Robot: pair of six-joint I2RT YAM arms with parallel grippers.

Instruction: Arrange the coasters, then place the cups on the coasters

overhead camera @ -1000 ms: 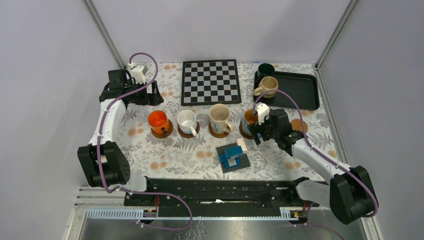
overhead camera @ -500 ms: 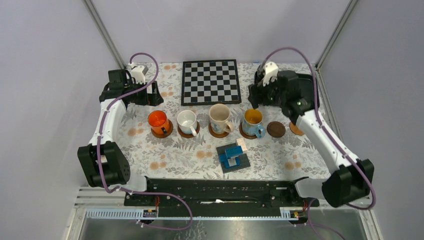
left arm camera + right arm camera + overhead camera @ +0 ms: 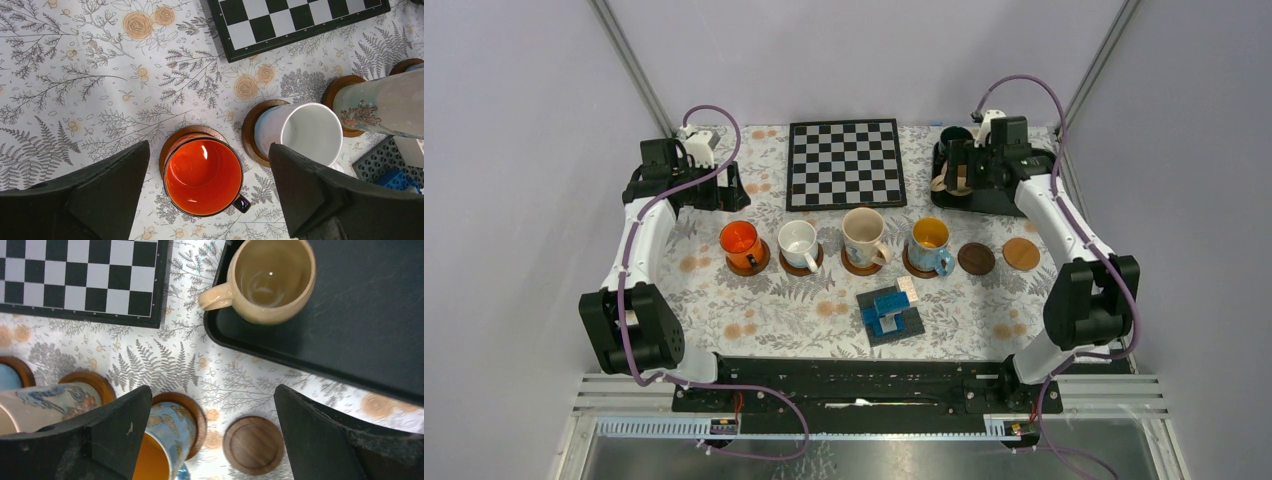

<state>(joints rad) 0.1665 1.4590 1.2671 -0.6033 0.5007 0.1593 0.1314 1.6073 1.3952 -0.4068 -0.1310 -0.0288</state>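
Beige cup (image 3: 270, 280) sits on the black tray (image 3: 360, 315), seemingly just ahead of the wide-open, empty right hand (image 3: 212, 437).

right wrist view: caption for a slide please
Open right gripper near the beige cup on the black tray, a bare coaster beside the blue cup.
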